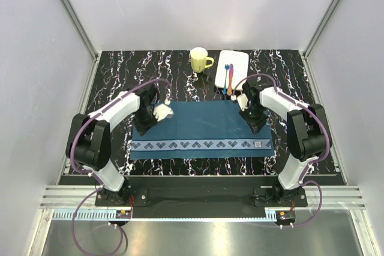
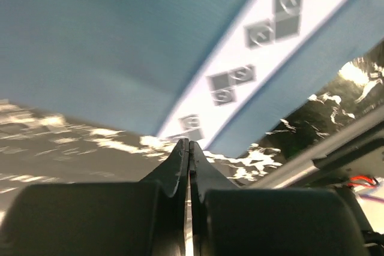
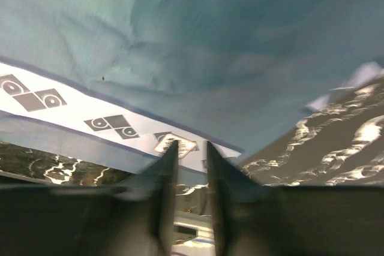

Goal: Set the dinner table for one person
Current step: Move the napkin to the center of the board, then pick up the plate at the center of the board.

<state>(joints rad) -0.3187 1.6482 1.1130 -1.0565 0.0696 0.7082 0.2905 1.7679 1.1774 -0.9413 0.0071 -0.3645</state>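
Resting on one dinner table [image 1: 120, 70], one placemat [image 1: 204, 125]

**A:** so what's the dinner table [image 1: 120, 70] actually like?

**B:** big rectangular slab, black with white marble-ish veins all over, a few of them faintly coloured. It lies flat and level, long side running left to right, and reaches pretty much from one of the white walls [image 1: 36, 58] to the other.

**A:** shiny?

**B:** yeah, glossy. In both wrist views the dark top throws bright glare patches. A metal rail [image 1: 66, 199] runs near its front edge.
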